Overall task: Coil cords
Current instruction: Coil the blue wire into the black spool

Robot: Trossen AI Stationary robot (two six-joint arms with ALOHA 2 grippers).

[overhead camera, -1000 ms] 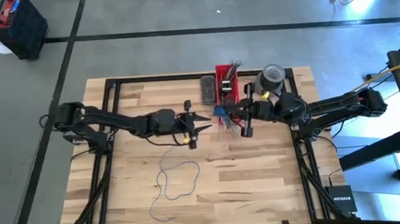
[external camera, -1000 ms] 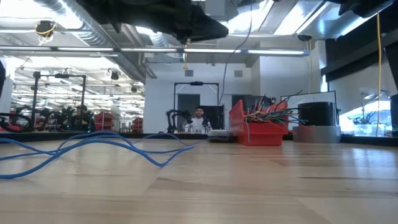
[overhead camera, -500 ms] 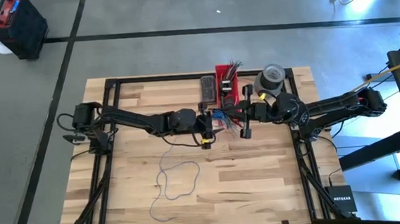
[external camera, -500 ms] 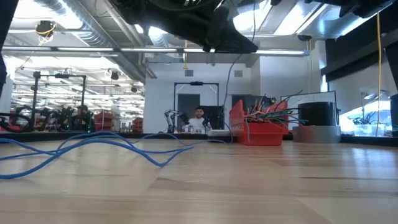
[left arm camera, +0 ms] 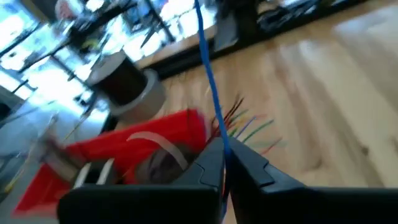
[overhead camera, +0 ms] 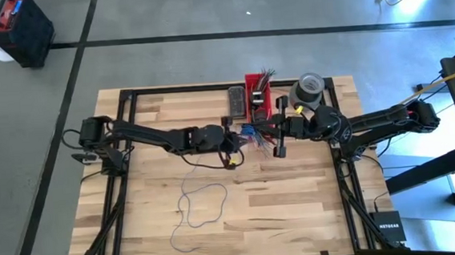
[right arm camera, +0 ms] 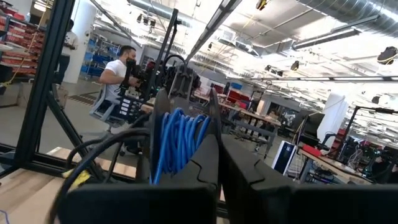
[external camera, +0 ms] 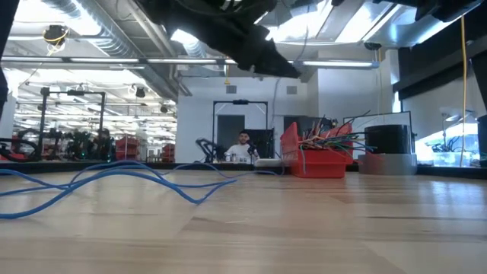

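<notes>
A blue cord is partly wound into a small coil [overhead camera: 252, 131] above the table's far middle. Its loose length [overhead camera: 201, 203] lies in loops on the wood, seen as blue waves [external camera: 114, 176] in the low view. My right gripper [overhead camera: 271, 132] reaches in from the right and is shut on the coil [right arm camera: 180, 140]. My left gripper [overhead camera: 235, 144] comes from the left, just left of the coil, and is shut on one strand of the cord [left arm camera: 208, 87]. My left gripper pinches a single strand of the blue cord [left arm camera: 222, 144] between its two fingertips, coming from the table's left. The strand runs on straight past the fingertips, clear of the table. My right gripper holds the coil's bundled turns [right arm camera: 177, 155] between its two fingers, several strands together, reaching in level from the table's right. The coil stands upright between the fingers, lifted clear of the table.
A red bin [overhead camera: 257, 97] with multicoloured wire ends stands at the far edge, with a dark block [overhead camera: 236, 101] to its left and a grey tape roll [overhead camera: 309, 90] to its right. Bare wood [overhead camera: 289, 203] lies near and right. People show in the room behind.
My left gripper has moved toward the table's right edge, up to the coil, and has gone from open to shut on a strand of the cord. The right gripper and the coil have stayed in place.
</notes>
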